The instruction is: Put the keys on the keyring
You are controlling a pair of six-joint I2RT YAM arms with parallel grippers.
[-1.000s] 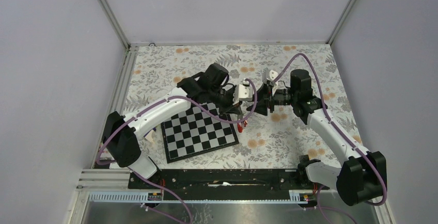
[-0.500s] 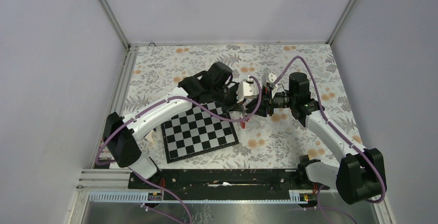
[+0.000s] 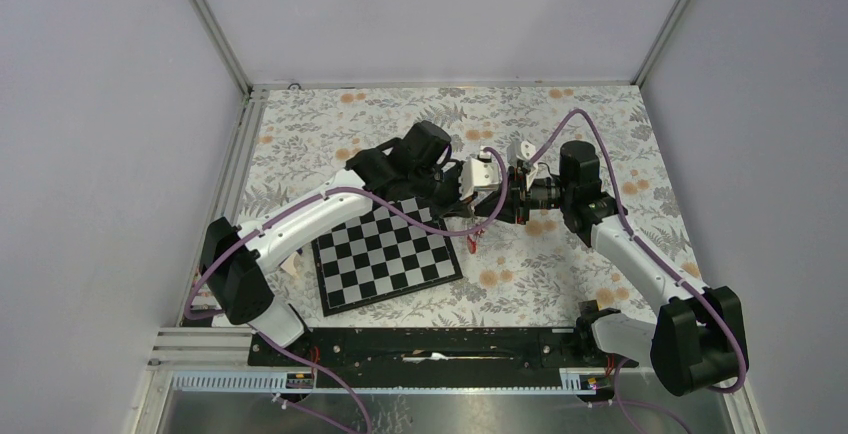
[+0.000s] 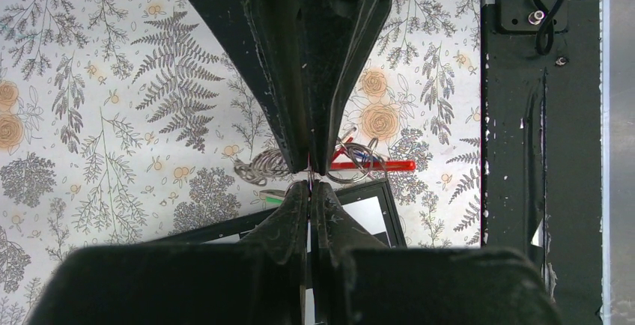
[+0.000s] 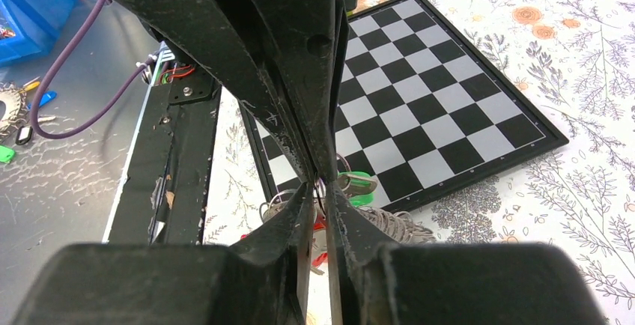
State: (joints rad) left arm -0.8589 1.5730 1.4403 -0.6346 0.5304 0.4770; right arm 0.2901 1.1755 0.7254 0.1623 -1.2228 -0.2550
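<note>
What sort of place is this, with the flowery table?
Probably a robot test booth in a lab: a left arm and a right arm bolted to a black rail, plain grey walls in metal frames, and a chessboard on the flowery cloth.

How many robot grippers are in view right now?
2: the left gripper and the right gripper face each other tip to tip, over the table beside the chessboard's far corner. None appear hidden.

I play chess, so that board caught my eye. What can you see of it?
The chessboard is a flat square of black and white squares inside a thin black frame. It lies flat on the flowered tablecloth, turned askew. The left arm reaches over its far corner, and wire rings hang in the air beside one edge.
</note>
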